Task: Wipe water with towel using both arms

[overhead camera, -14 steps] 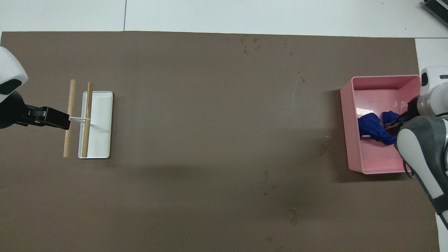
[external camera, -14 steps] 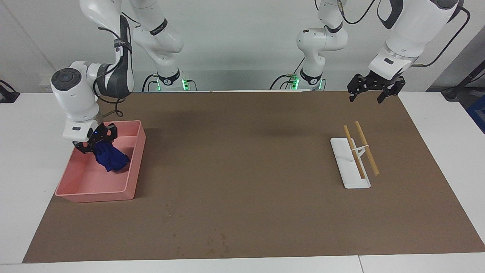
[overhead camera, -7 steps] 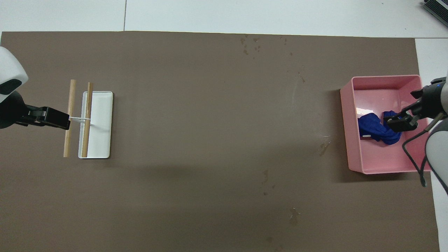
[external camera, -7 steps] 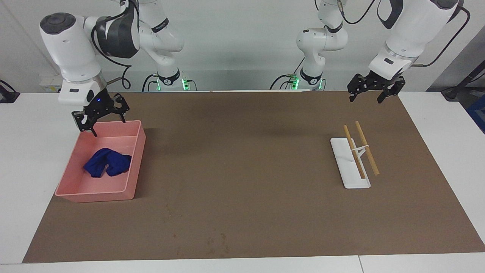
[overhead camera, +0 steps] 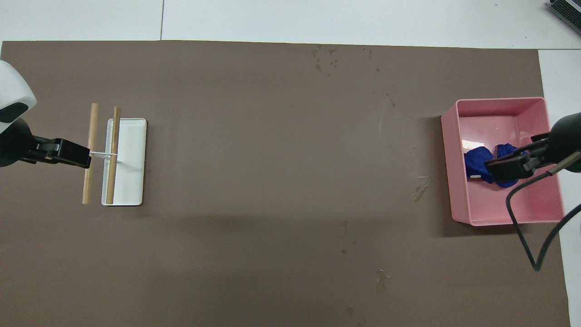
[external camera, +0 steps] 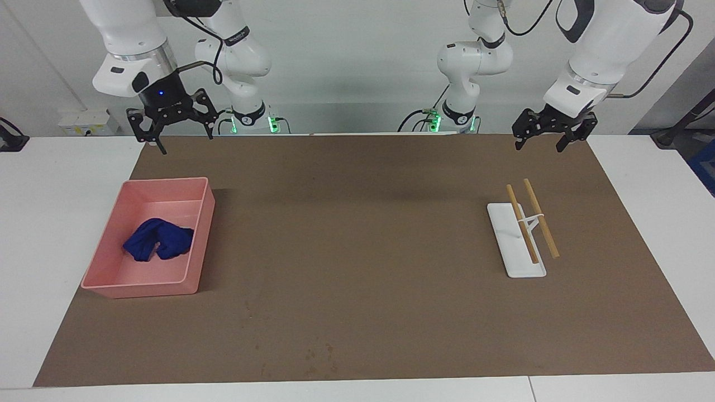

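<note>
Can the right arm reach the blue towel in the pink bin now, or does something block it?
Probably yes. The towel lies uncovered in the open-topped pink bin, and the right gripper hangs open and empty above the mat near the bin. Nothing stands between them.

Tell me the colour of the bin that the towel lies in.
Pink. The bin holding the blue towel shows best in the facing view.

The brown mat (external camera: pixel 357 251) lies bare across its middle. Obstacles: the pink bin (external camera: pixel 202 234) at nine o'clock in the facing view, the white tray (external camera: pixel 505 245) with sticks (external camera: pixel 540 218) at three.
</note>
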You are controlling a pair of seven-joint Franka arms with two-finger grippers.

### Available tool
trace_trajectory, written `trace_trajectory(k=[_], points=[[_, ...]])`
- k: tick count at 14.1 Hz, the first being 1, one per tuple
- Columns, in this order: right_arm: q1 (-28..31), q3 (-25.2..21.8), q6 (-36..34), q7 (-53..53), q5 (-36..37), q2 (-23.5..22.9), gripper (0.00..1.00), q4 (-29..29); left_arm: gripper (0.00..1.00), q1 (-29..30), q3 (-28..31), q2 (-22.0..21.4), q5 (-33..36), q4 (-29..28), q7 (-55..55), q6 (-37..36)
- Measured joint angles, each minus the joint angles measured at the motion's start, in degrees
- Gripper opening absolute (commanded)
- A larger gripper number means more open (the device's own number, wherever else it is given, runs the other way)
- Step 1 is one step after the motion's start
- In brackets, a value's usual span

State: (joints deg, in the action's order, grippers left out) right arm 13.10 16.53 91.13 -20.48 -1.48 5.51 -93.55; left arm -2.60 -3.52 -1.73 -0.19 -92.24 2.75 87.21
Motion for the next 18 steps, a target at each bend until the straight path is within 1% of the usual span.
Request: trace_trajectory(k=[4, 5, 6, 7, 8, 10, 11, 12, 18], points=[[0.75, -0.05, -0.14, 4.01, 0.01, -0.49, 1.00, -0.23, 1.00, 0.00, 0.00, 0.00, 0.00, 0.00, 0.00, 0.00], [0.45, -0.13, -0.14, 4.76, 0.00, -0.63, 1.00, -0.23, 1.00, 0.00, 0.00, 0.00, 0.00, 0.00, 0.00, 0.00], [-1.02, -0.97, -0.14, 5.68, 0.00, -0.72, 1.00, -0.23, 1.00, 0.00, 0.00, 0.00, 0.00, 0.00, 0.00, 0.00], [-4.34, -3.67, -0.10, 6.68, 0.01, -0.76, 1.00, -0.22, 1.00, 0.00, 0.00, 0.00, 0.00, 0.00, 0.00, 0.00], [-8.95, -7.95, -0.03, 7.42, 0.01, -0.76, 1.00, -0.18, 1.00, 0.00, 0.00, 0.00, 0.00, 0.00, 0.00, 0.00], [-18.87, -18.15, 0.06, 7.77, 0.01, -0.79, 1.00, -0.14, 1.00, 0.00, 0.00, 0.00, 0.00, 0.00, 0.00, 0.00], [-21.74, -21.41, 0.17, 7.77, 0.01, -0.89, 1.00, -0.14, 1.00, 0.00, 0.00, 0.00, 0.00, 0.00, 0.00, 0.00], [-22.67, -22.85, 0.45, 7.77, 0.00, -1.09, 1.00, -0.14, 1.00, 0.00, 0.00, 0.00, 0.00, 0.00, 0.00, 0.00], [-22.56, -23.46, 0.82, 11.50, -0.01, -4.08, 1.00, 0.29, 1.00, 0.00, 0.00, 0.00, 0.00, 0.00, 0.00, 0.00]])
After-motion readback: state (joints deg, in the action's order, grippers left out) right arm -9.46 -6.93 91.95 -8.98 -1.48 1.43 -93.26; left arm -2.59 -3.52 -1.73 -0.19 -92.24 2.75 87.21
